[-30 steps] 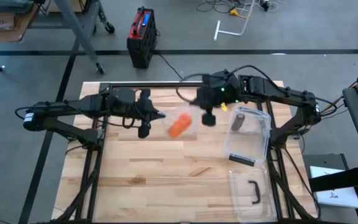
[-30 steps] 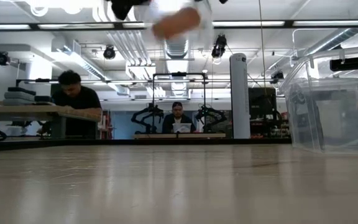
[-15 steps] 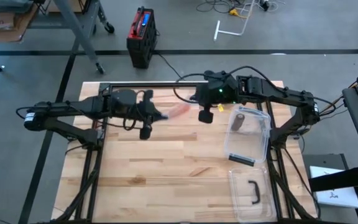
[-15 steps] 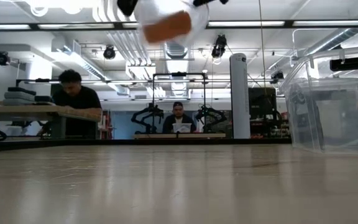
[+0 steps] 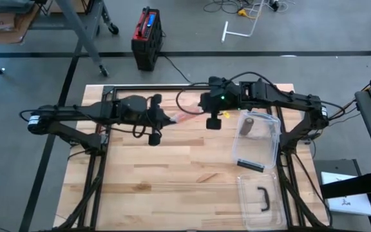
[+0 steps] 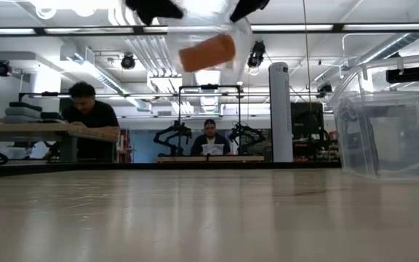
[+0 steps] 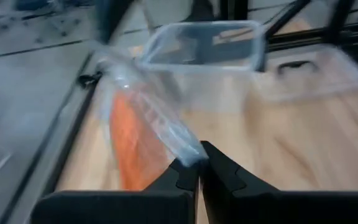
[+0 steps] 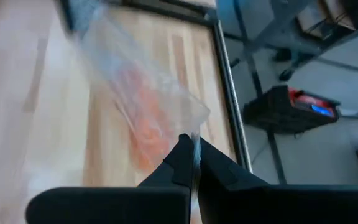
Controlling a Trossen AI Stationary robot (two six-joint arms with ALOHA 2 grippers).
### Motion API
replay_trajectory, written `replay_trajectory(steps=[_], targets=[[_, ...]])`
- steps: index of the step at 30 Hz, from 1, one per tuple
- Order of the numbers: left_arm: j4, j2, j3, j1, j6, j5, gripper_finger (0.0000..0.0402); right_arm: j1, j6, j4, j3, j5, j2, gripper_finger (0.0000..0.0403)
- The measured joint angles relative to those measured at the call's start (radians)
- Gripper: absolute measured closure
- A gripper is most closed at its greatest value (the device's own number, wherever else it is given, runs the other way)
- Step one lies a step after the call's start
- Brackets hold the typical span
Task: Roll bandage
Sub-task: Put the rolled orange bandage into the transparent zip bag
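Observation:
An orange bandage roll [image 6: 206,51] sits inside a clear plastic bag [image 5: 185,118] that is held in the air over the table's far middle. My left gripper [image 5: 166,118] is shut on one end of the bag and my right gripper [image 5: 205,115] is shut on the other end. The left wrist view shows the bandage [image 7: 132,146] through the film, and the right wrist view shows it too [image 8: 148,118]. In the low view only the tips of the left gripper [image 6: 155,9] and right gripper [image 6: 249,6] show, at the top edge. My left gripper pinches the bag's gathered film end [image 7: 188,149] between its two shut fingers, coming from the table's left and slanting a little downward. The bag is lifted clear and stretches away from the fingers with the roll inside. My right gripper pinches the bag's thin film edge [image 8: 194,127] between its two shut fingers, coming from the table's right and slanting downward. The bag hangs clear of the table and runs off toward the other arm.
A clear plastic bin [image 5: 257,138] with a dark item [image 5: 247,124] inside stands at the table's right. Its lid [image 5: 259,200], with a black handle, lies near the front right corner. The wood in the table's middle and front left is bare. People sit in the room behind.
The bag with the orange bandage has swung from the near side of the grippers toward the far edge and now lies in line between them. Both grippers have stayed shut on it and have drawn slightly closer together.

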Motion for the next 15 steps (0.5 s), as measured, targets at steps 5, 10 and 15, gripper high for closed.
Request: replay_trajectory(steps=[5, 10, 15], targets=[[-0.140, -0.073, 0.014, 0.001, -0.001, -0.174, 0.0376, -0.020, 0.049, -0.035, -0.002, 0.051, 0.006, 0.0403], [-0.233, -0.140, 0.013, 0.001, -0.040, -0.319, 0.0323, -0.024, 0.086, -0.005, -0.002, -0.228, 0.006, 0.0403], [-0.235, -0.175, 0.012, 0.001, -0.042, -0.332, 0.0271, -0.020, 0.018, 0.074, -0.002, -0.541, 0.004, 0.0403]])
